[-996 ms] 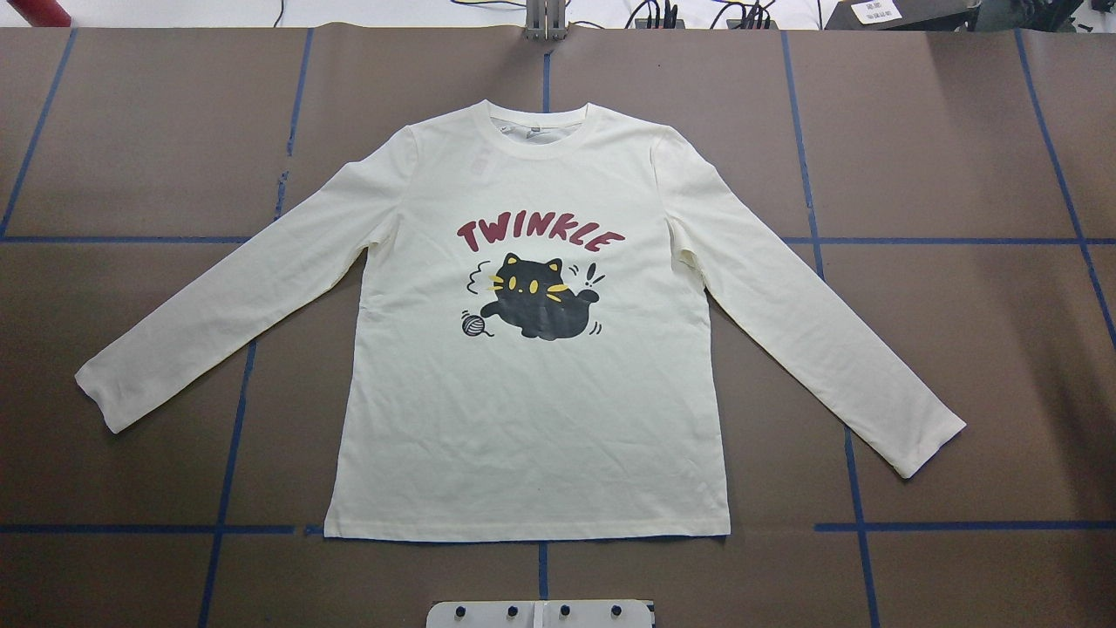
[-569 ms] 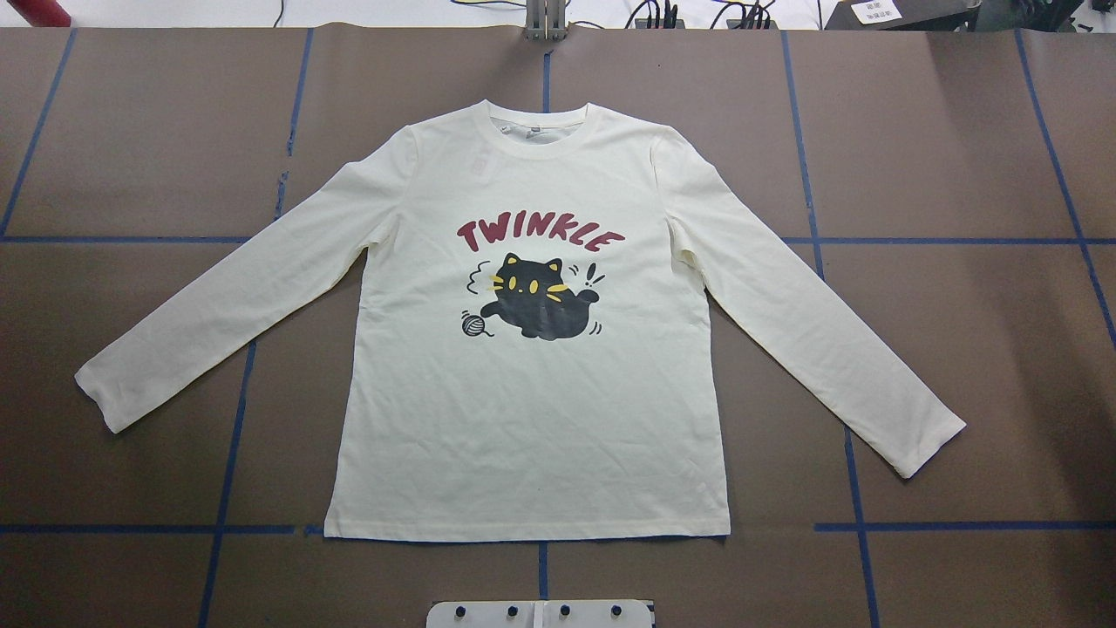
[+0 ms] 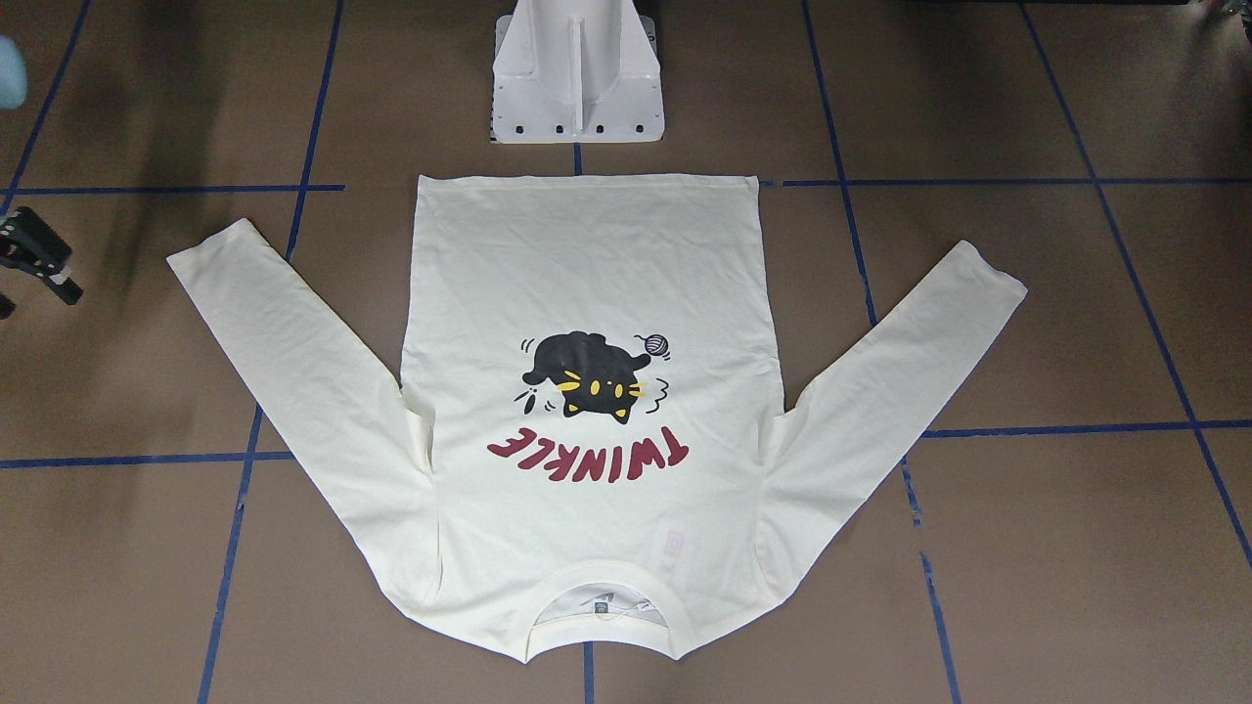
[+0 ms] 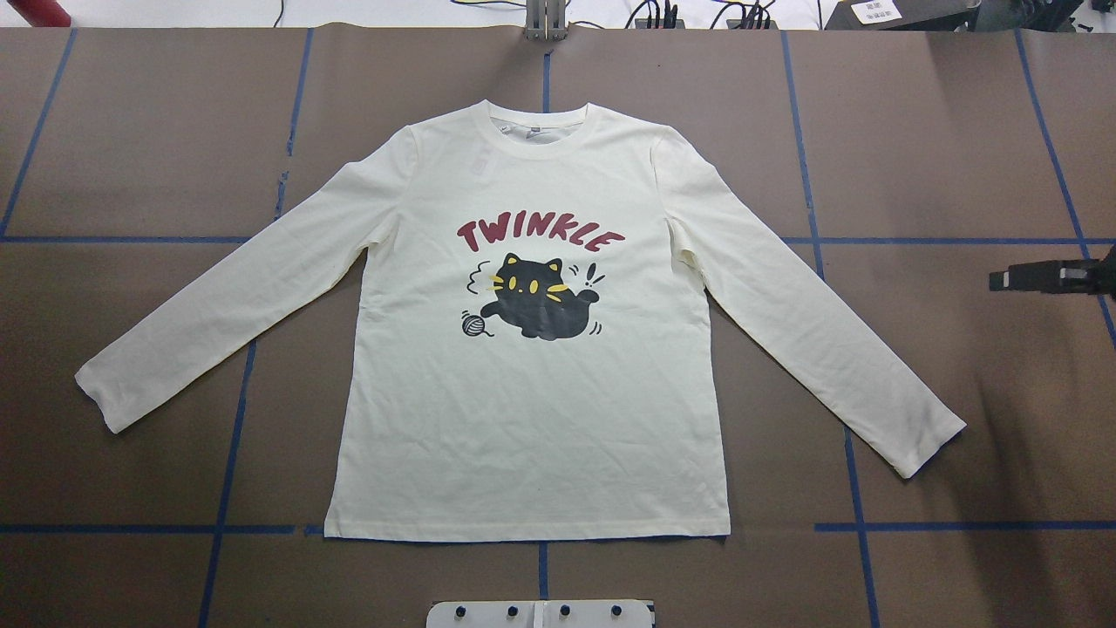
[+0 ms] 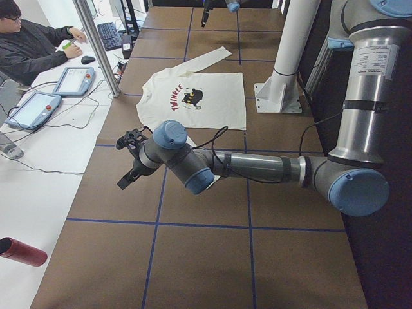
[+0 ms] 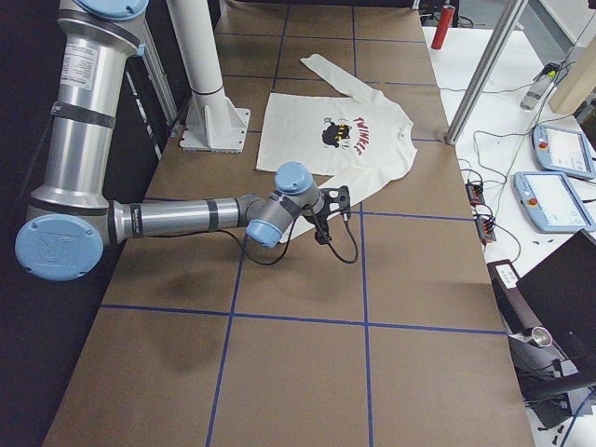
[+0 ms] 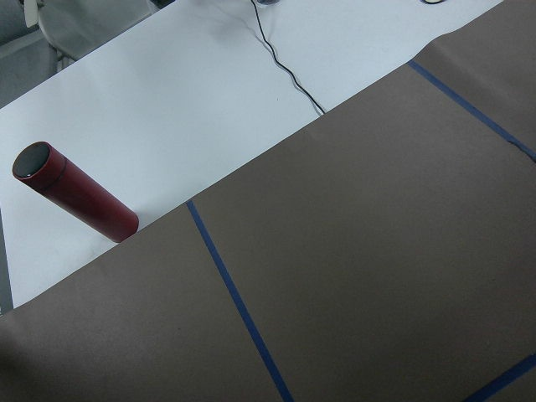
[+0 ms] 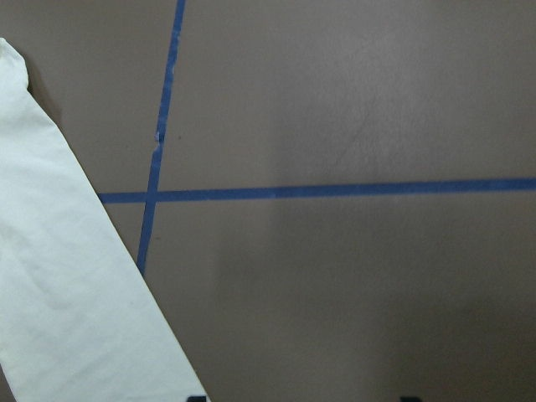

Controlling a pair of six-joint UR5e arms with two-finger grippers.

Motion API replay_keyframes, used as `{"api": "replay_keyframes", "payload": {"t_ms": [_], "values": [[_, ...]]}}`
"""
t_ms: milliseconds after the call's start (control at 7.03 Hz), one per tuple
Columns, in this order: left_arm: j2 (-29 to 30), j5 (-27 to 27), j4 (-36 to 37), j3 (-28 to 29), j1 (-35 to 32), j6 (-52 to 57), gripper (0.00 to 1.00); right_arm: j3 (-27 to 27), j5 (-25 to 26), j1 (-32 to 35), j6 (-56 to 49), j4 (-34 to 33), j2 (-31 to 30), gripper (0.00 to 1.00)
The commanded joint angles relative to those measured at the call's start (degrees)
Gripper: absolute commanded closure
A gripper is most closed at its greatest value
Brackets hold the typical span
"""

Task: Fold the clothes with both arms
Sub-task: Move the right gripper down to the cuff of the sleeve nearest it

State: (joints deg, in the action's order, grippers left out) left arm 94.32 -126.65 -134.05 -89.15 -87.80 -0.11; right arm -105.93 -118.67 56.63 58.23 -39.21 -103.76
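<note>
The cream-white long-sleeved T-shirt (image 4: 523, 410) lies flat on the brown table, cat print and "TWINKLE" lettering up, both sleeves spread; it also shows in the front-facing view (image 3: 587, 264). My right gripper (image 4: 1000, 279) reaches in from the table's right side, beyond the right sleeve and apart from it; it also shows at the front-facing view's left edge (image 3: 39, 259). Its wrist view shows the sleeve (image 8: 67, 293) and two black fingertips (image 8: 198, 398) set wide apart. My left gripper (image 5: 123, 162) hovers over bare table left of the shirt; I cannot tell whether it is open.
The white pedestal base (image 3: 577, 88) stands just in front of the shirt's hem. A red cylinder (image 7: 75, 201) stands on the white bench past the table's far left corner. An operator (image 5: 32, 45) and two tablets sit along the far side. Blue tape lines grid the table.
My right gripper has come into the overhead view from the right edge. The shirt has not moved.
</note>
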Motion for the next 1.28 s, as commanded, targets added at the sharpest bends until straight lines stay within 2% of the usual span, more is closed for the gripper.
{"api": "replay_keyframes", "payload": {"t_ms": [0, 142, 285, 712, 1138], "values": [[0.0, 0.0, -0.3, 0.0, 0.0, 0.0, 0.00, -4.3, 11.8, -14.8, 13.3, 0.4, -3.7, 0.30], [0.1, 0.0, -0.3, 0.1, 0.0, 0.0, 0.00, -4.2, 14.6, -17.8, 13.4, 0.4, -4.6, 0.33], [0.0, 0.0, -0.3, 0.0, 0.0, 0.0, 0.00, -4.2, 14.5, -18.9, 13.4, 0.5, -6.1, 0.37], [0.0, 0.0, -0.3, 0.0, 0.0, 0.0, 0.00, -3.7, 14.8, -20.4, 13.0, 0.5, -8.5, 0.37], [-0.1, 0.0, -0.3, 0.1, 0.0, 0.0, 0.00, -2.0, 16.4, -22.9, 13.4, 0.6, -7.8, 0.37]]}}
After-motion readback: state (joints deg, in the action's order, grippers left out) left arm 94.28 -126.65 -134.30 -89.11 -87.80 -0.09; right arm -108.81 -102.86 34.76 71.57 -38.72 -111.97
